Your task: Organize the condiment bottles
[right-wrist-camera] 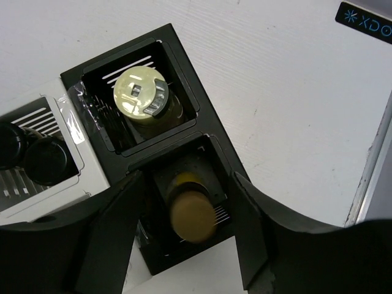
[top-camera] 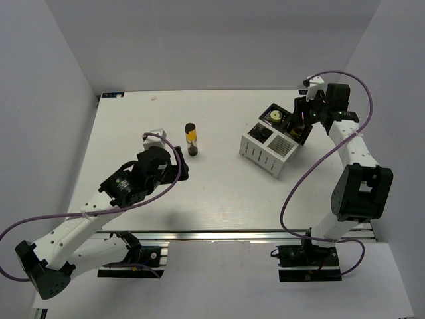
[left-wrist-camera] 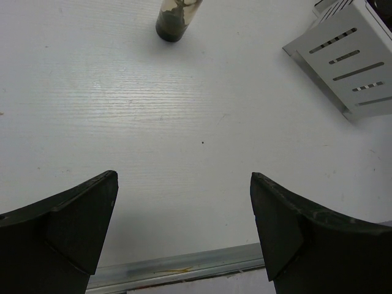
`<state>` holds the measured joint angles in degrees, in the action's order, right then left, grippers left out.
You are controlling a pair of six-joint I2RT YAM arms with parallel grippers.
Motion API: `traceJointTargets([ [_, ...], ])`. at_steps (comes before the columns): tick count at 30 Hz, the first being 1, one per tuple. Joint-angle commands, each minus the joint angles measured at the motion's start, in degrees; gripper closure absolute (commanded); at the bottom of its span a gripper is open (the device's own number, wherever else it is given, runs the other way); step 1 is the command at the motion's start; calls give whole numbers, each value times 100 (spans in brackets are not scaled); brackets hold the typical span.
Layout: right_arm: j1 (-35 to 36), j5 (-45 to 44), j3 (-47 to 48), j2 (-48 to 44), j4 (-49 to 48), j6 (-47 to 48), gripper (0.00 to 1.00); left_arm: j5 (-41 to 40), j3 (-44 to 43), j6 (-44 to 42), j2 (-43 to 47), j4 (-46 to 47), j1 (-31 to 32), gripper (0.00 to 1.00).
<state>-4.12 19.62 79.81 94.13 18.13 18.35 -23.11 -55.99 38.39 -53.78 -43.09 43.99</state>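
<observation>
Right side
- The right tool [right-wrist-camera: 187, 179] is held low over a black two-cell box [right-wrist-camera: 165, 147] near the far right of the tabletop [top-camera: 219, 193].
- Its jaws are parted, one on each side of the amber-yellow bottle [right-wrist-camera: 191, 214]. A gap is seen between each jaw and the cap, so nothing is gripped.
- The amber-yellow bottle is seated upright in the box cell directly under the tool, tan cap upward.
- The squat cream jar [right-wrist-camera: 142, 94] is seated in the neighbouring cell of the same box, with its pale lid and a metal tab showing.
- The white slatted rack [right-wrist-camera: 86, 177] is set against the box. A dark-brown bottle [right-wrist-camera: 43, 160] is seen in one of its compartments. A second dark round top lies beside it at the frame edge; what it belongs to cannot be told.

Left side
- The left tool [left-wrist-camera: 182, 180] is held above bare tabletop with its jaws spread fully wide. Nothing is between them.
- The slim yellow bottle [top-camera: 191, 139] is left standing upright on the tabletop, black cap up, just beyond the left tool and well apart from the rack. Only its base is caught at the top edge of the left wrist view.
- The slatted side of the rack is seen at the upper right of that same view.
</observation>
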Motion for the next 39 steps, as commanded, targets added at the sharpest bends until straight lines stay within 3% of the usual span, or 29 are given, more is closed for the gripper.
traceJointTargets([
  [1,-10,-2,26,-149,-284,72,36,17,-114,-16,87,117,5,2],
  [9,-1,235,491,-728,-153,-15,38,-18,-211,-112,8,161,13,2],
  [12,-1,691,781,-1001,49,19,41,-70,-298,-165,-167,152,5,2],
  [16,51,1981,528,-1458,112,28,46,-281,-571,-253,-501,-15,5,3],
  [22,725,2362,-254,-2056,296,98,54,-510,-922,-490,-976,64,5,3],
  [25,1097,2284,-738,-2390,226,73,61,-615,-1230,-596,-1380,-6,-13,4],
  [28,1282,2327,-1011,-2566,121,-146,76,-563,-1485,-719,-1740,38,-74,6],
  [29,1300,2354,-1055,-2610,103,-208,83,-519,-1546,-736,-1820,46,-161,14],
  [31,1343,2398,-1178,-2671,85,-296,86,-344,-1739,-798,-2048,55,-276,25],
  [33,1379,2407,-1266,-2777,85,-341,85,-203,-1967,-850,-2198,38,-478,36],
  [34,1405,2389,-1379,-2812,68,-358,81,-107,-2038,-860,-2346,12,-583,36],
  [35,1414,2380,-1441,-2873,33,-437,68,-62,-2117,-860,-2435,-6,-628,35],
  [39,1467,2310,-1714,-3005,-116,-560,54,184,-2487,-956,-2935,-112,-891,13],
])
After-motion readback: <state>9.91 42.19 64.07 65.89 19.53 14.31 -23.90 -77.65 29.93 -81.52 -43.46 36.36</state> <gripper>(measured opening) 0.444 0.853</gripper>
